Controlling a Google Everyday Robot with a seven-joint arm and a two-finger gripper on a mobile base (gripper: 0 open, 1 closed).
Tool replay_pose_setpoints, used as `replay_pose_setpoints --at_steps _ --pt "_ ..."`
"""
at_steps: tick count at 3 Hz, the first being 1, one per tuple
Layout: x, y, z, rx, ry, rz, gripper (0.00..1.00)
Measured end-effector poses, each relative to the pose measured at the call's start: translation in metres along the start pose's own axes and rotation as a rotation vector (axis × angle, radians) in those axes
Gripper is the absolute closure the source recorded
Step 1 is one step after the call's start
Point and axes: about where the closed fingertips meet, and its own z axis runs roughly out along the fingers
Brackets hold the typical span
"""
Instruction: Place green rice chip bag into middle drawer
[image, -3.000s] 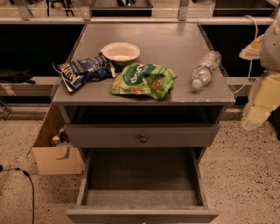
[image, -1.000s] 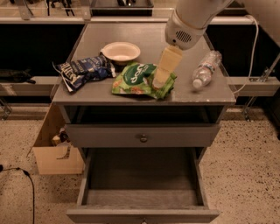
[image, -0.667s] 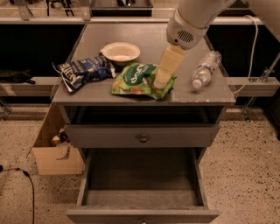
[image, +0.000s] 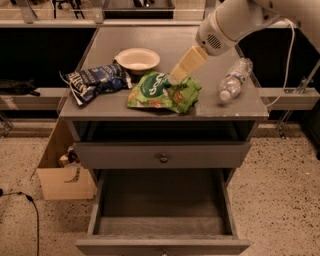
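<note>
Currently, below the left edge of the desk (image: 165, 35), a cardboard box (image: 62, 175) stands on the floor. At the front-left corner a dark blue chip bag (image: 95, 81) lies flat, its left end reaching the left edge. A white bowl (image: 137, 60) stands just behind it, left of centre, and bare desk surface runs from the bowl to the rear edge.

The green rice chip bag (image: 162, 92) lies flat at the middle of the front edge, just beside the blue bag. The pincer (image: 176, 76) slants down from the rear-right and its tip hovers above the bag's rear edge. Whether it is open or closed cannot be told.

Under the front edge is a closed drawer with a round knob (image: 163, 158). Beneath it the middle drawer (image: 162, 220) stands pulled out with its bare grey floor exposed.

A water bottle (image: 234, 80) lies on its side near the right edge, separated from the bag by a bare strip.
</note>
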Motion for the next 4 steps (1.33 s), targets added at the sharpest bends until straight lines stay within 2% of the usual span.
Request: replay_pose_setpoints --at_steps 1,2,3,4 --pt "-0.005 -0.018 0.017 0.0 -0.079 0.081 0.0" --pt "-0.024 0.003 0.031 -0.039 -0.055 0.052 0.0" --pt "-0.028 0.009 0.036 -0.054 -0.045 0.043 0.0" --pt "-0.017 0.013 0.039 -0.047 -0.022 0.043 0.0"
